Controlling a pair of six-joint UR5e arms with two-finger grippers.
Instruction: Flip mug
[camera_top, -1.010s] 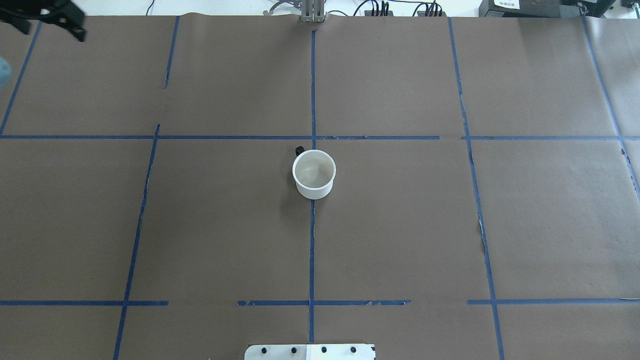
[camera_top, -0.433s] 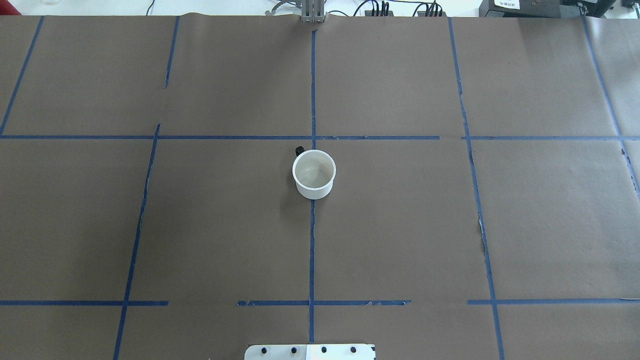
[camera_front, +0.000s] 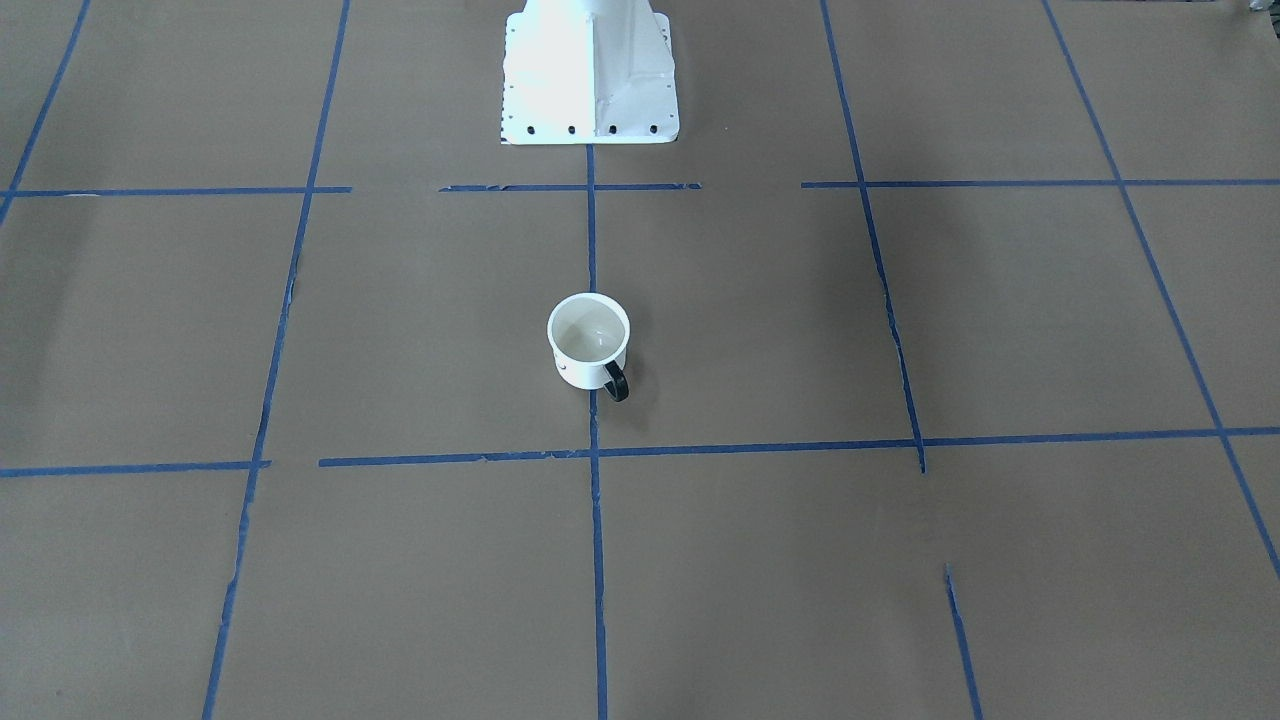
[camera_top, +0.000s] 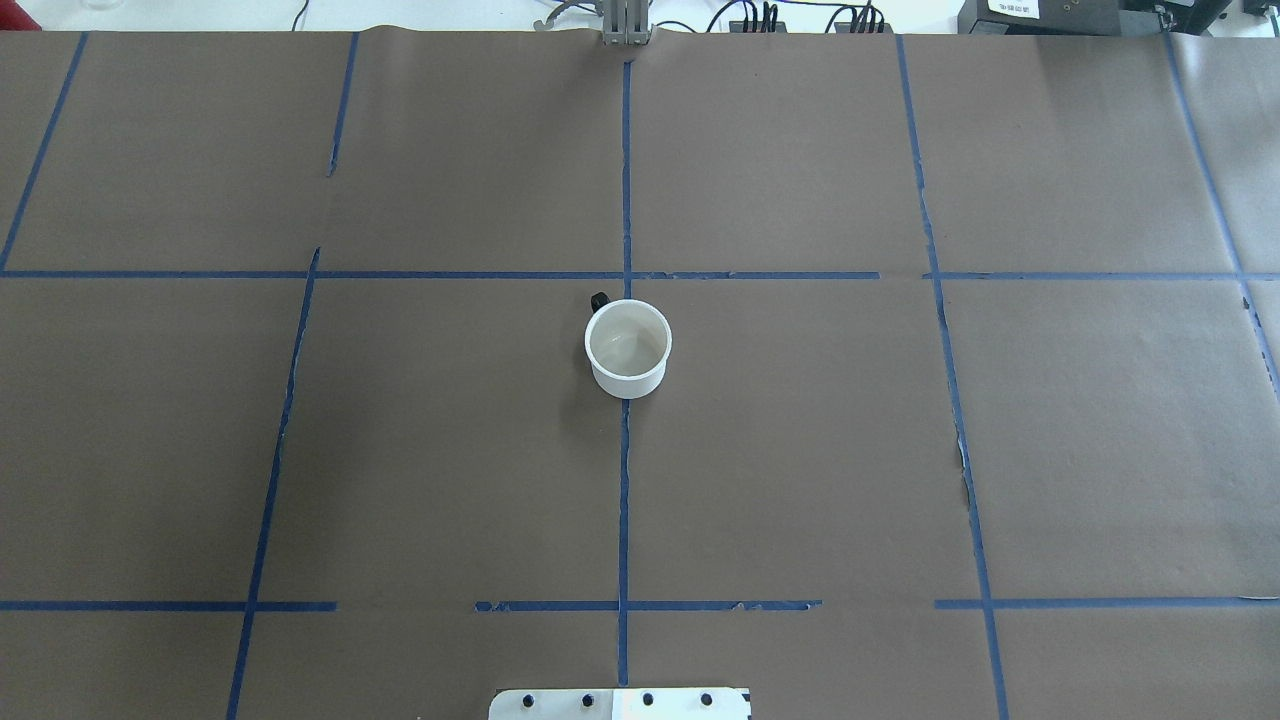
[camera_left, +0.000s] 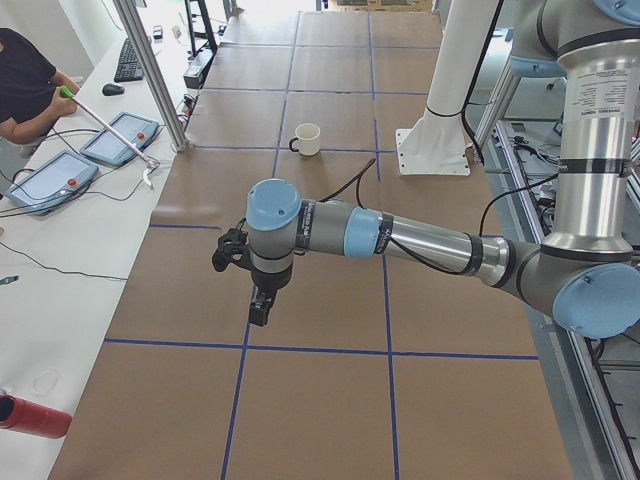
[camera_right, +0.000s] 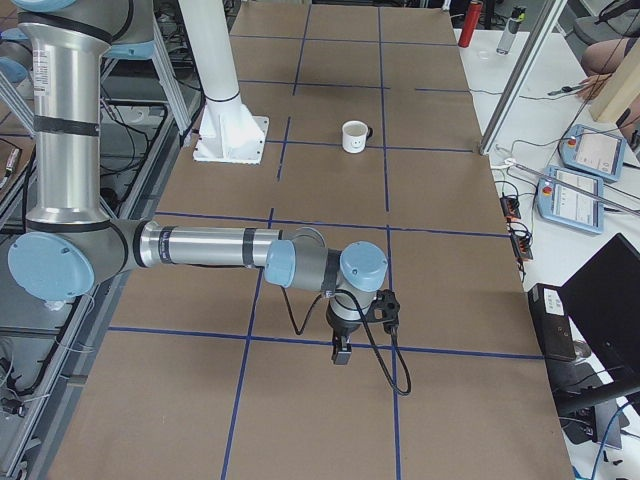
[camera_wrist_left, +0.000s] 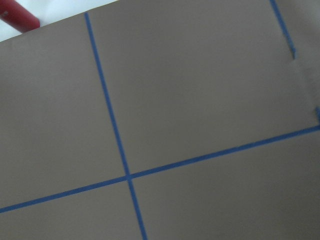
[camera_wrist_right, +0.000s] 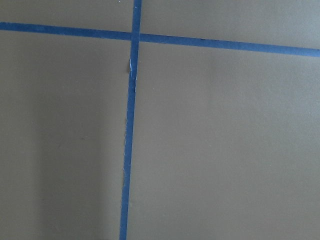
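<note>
The white mug (camera_top: 628, 347) stands upright, mouth up, at the table's middle on the centre tape line. Its black handle (camera_front: 617, 384) points away from the robot base. It also shows in the front view (camera_front: 589, 345), the left view (camera_left: 307, 139) and the right view (camera_right: 354, 136). My left gripper (camera_left: 258, 312) shows only in the left view, pointing down over the table's left end, far from the mug. My right gripper (camera_right: 341, 352) shows only in the right view, over the right end. I cannot tell whether either is open or shut.
The white robot base plate (camera_front: 590, 70) sits at the near table edge. Blue tape lines (camera_top: 624, 180) grid the brown paper. A red bottle (camera_left: 30, 415) stands at the left end. An operator (camera_left: 20, 80) and teach pendants (camera_left: 120, 140) are beyond the far edge.
A dark arm part at the overhead view's top left corner one second ago has left that view. The mug has not moved.
</note>
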